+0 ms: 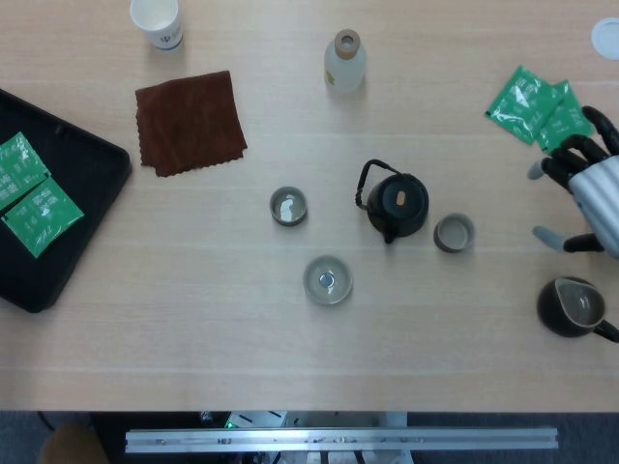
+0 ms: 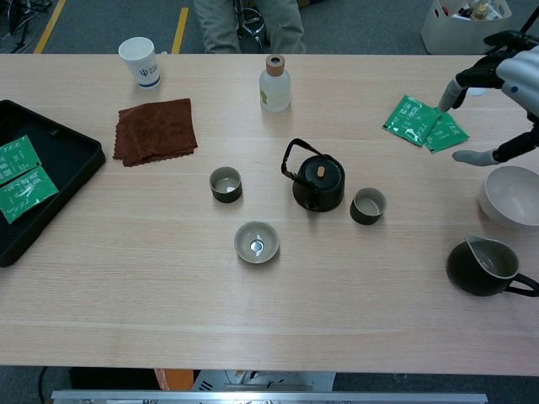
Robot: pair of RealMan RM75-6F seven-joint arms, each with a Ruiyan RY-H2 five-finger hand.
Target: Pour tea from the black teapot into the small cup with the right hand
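Observation:
The black teapot [image 1: 397, 203] [image 2: 317, 183] stands mid-table with its looped handle up and to the left. A small dark cup [image 1: 454, 233] [image 2: 368, 205] sits just right of it, a second small cup [image 1: 288, 206] [image 2: 225, 183] to its left, and a shallow pale cup [image 1: 327, 280] [image 2: 256, 241] in front. My right hand [image 1: 588, 193] [image 2: 505, 93] hovers at the right edge with its fingers spread, holding nothing, well right of the teapot. The left hand is in neither view.
A dark pitcher [image 1: 573, 307] [image 2: 482, 266] and a white bowl [image 2: 511, 196] sit at the right. Green packets [image 1: 538, 108], a small bottle [image 1: 344, 61], a brown cloth [image 1: 190, 121], a paper cup [image 1: 157, 21] and a black tray [image 1: 82, 208] lie further back and left.

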